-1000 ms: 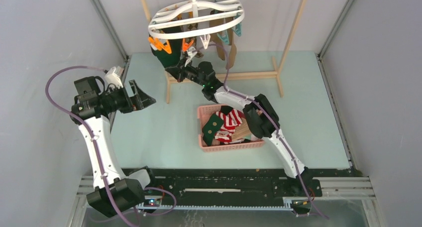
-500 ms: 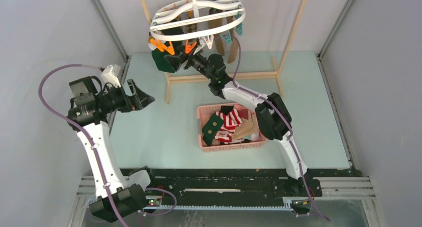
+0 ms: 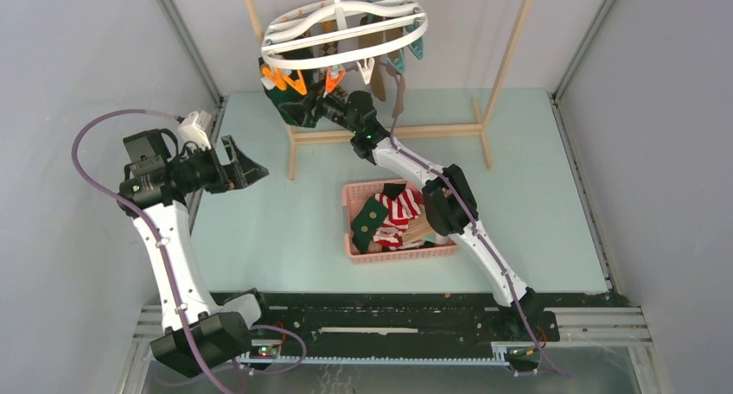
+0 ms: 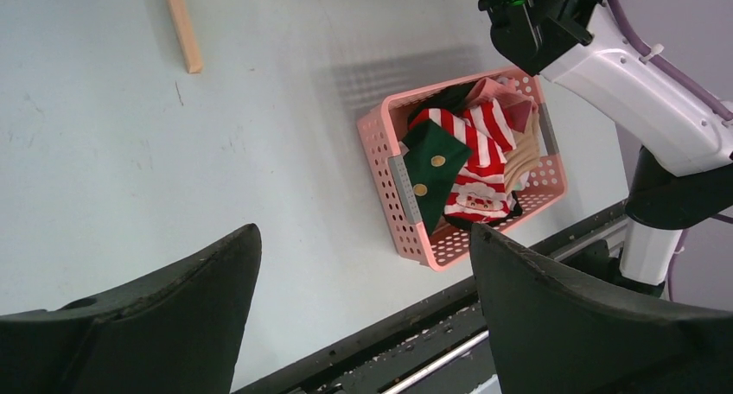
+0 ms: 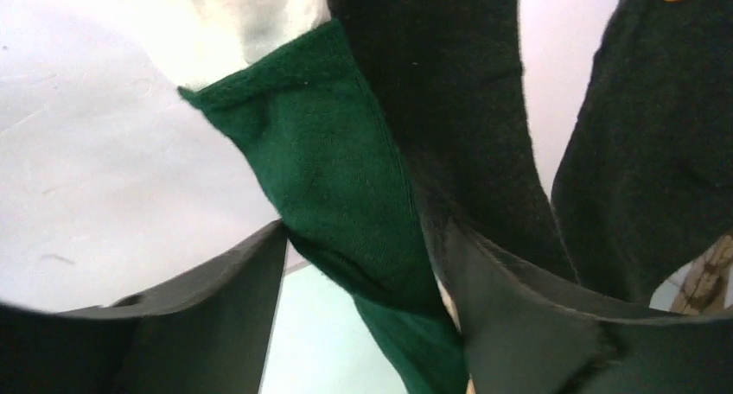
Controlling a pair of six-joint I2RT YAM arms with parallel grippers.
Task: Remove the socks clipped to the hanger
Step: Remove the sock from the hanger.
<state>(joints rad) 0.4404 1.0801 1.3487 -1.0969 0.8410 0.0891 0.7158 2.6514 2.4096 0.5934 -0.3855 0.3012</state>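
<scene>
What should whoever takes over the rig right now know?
Left tool: open, empty, off to the left above the table.
Right tool: open, up at the hanger, with a dark green sock between its fingers, not clamped.
Done: several socks, one red-and-white striped, lie in the pink basket.
Left: the dark green sock and at least a tan sock hang from the hanger.

BASKET: pink perforated basket (image 3: 406,256) is sitting on the pale green worktop (image 3: 259,221) | RACK: light wooden rack frame (image 3: 441,130) is standing upright behind it
</scene>
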